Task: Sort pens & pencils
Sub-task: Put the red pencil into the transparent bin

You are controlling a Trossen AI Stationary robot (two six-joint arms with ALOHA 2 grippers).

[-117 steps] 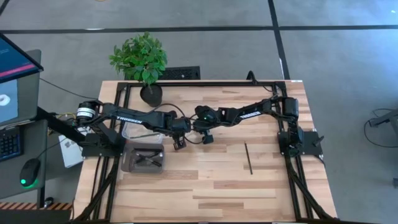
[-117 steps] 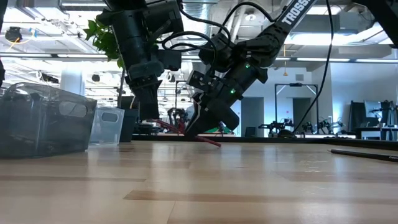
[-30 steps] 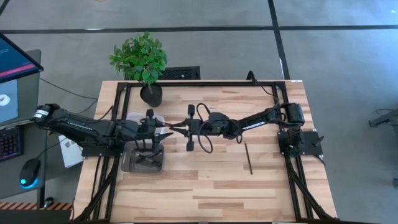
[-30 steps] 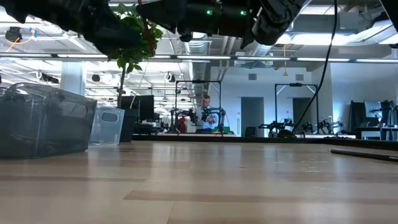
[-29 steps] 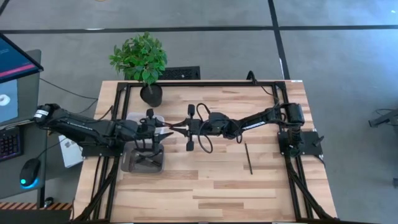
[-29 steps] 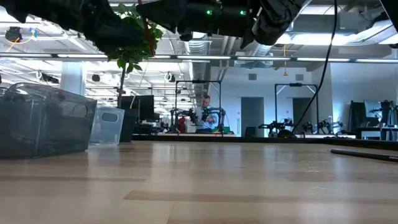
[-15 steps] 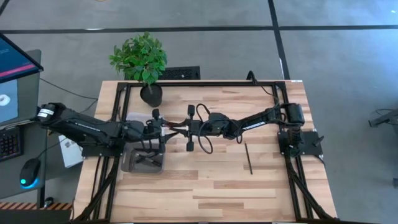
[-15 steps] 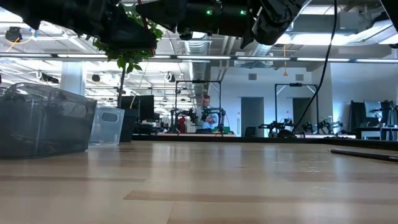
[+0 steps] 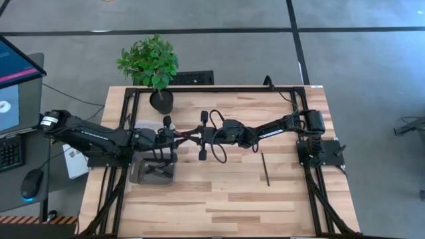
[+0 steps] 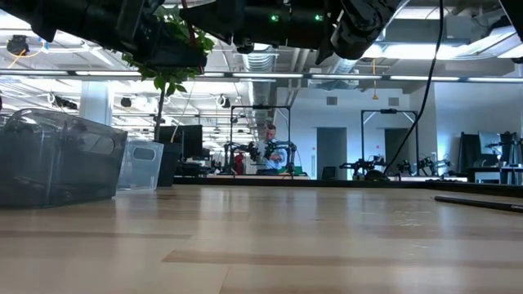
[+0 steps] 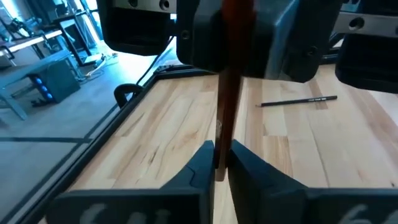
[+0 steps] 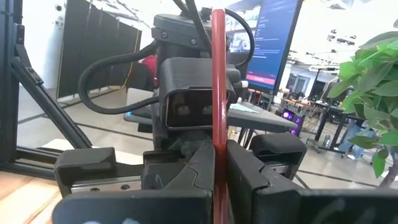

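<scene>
A red-brown pencil (image 9: 186, 136) is held upright in the air between both grippers, well above the table. My right gripper (image 9: 198, 136) is shut on one end and my left gripper (image 9: 174, 137) is shut on the other; the two face each other over the table's left half. In the left wrist view the pencil (image 11: 229, 81) runs from my fingers to the right gripper. A black pencil (image 9: 265, 168) lies flat on the table's right half, also seen as the black pencil (image 11: 300, 101). My left gripper pinches the red-brown pencil's free end (image 11: 220, 163) between its two fingers, coming level from the table's left and lying across the pencil. The pencil is lifted clear and upright. My right gripper pinches the pencil's other end (image 12: 218, 140) between its two fingers, level from the table's right, across the pencil.
A dark grey bin (image 9: 153, 170) with sticks in it sits under the left gripper, a clear bin (image 9: 143, 129) behind it. A potted plant (image 9: 150, 63) stands at the far left edge. Bare wood lies toward the near edge. People show in the room beyond (image 10: 270, 151).
My left gripper has risen to meet the right gripper, and its fingers have come around the pencil's free end. The right gripper has risen, holding the pencil upright.
</scene>
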